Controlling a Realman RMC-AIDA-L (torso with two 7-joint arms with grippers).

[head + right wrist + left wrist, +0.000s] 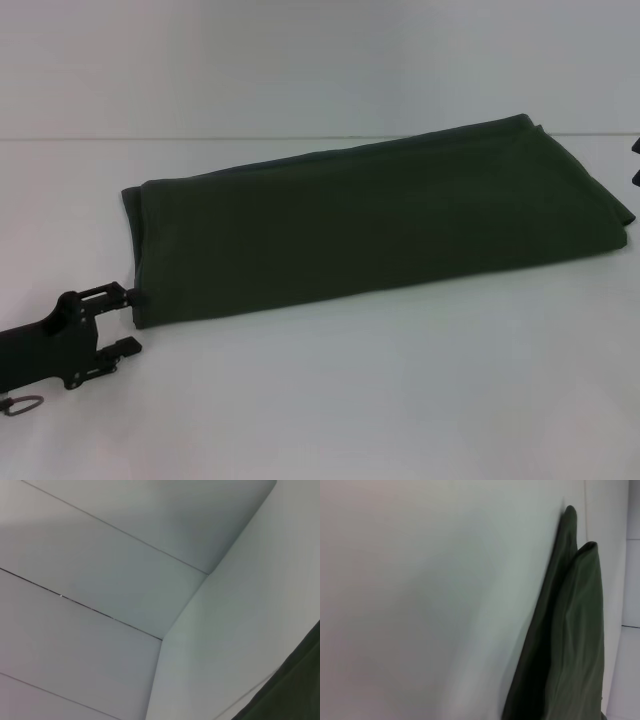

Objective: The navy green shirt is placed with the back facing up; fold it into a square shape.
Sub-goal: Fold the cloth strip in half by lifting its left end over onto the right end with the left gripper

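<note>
shirt: navy green shirt [370,215] folded into a long band, lying across frame centre on the white table [350,400] | left tool [128,320]: lower left, fingers apart, upper finger touching shirt's near-left corner | right tool: right edge, barely visible, grip state unreadable

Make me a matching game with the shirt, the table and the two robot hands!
Things:
1. shirt
2. table
3. left hand
4. right hand

Descriptions:
A. white and bare along the front
B. open, at the shirt's left front corner
C. dark olive, lying in a long folded strip
D. only a sliver of it shows, at the right edge of the head view

Pairs: 1-C, 2-A, 3-B, 4-D
</note>
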